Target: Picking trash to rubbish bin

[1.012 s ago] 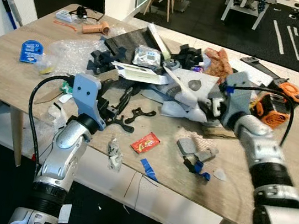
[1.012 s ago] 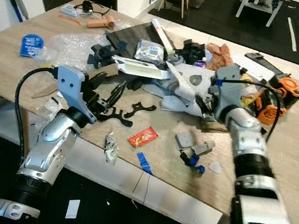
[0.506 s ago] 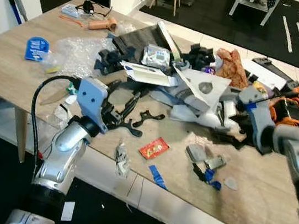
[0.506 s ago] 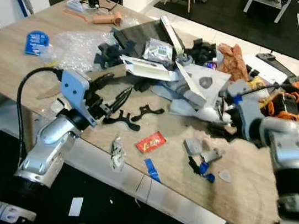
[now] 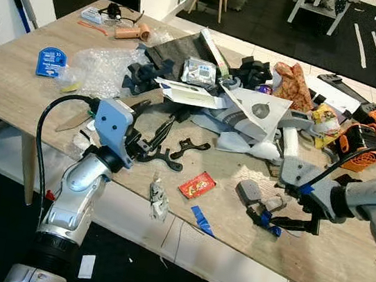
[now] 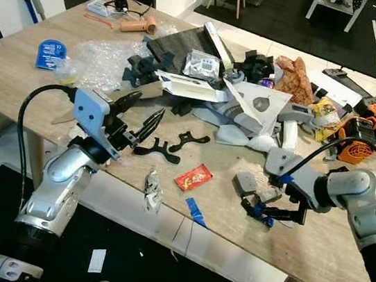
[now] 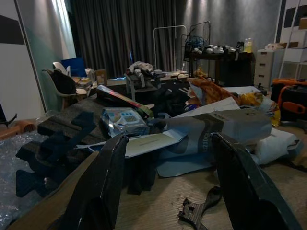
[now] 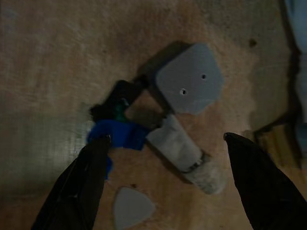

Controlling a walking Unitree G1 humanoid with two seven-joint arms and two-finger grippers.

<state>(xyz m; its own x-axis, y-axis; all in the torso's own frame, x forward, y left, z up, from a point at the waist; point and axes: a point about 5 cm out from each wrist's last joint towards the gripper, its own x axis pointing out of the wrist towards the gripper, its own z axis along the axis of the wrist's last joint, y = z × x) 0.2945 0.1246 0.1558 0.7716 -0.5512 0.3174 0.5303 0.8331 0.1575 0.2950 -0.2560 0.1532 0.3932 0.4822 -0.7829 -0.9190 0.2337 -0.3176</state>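
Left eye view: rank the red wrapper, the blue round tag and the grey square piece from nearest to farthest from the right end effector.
1. Grey square piece, just beside the right end effector, toward the robot's left.
2. Red wrapper, farther left along the front edge.
3. Blue round tag, far across at the table's left end.

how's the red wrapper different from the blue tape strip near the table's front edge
The red wrapper is red with printed markings, a wider rectangular packet; the blue tape strip is plain blue and narrow. The red wrapper lies further in from the table edge, while the blue tape strip sits right at the edge. Both lie flat on the wood, untouched, between the left gripper and the right gripper, whose jaws are open.
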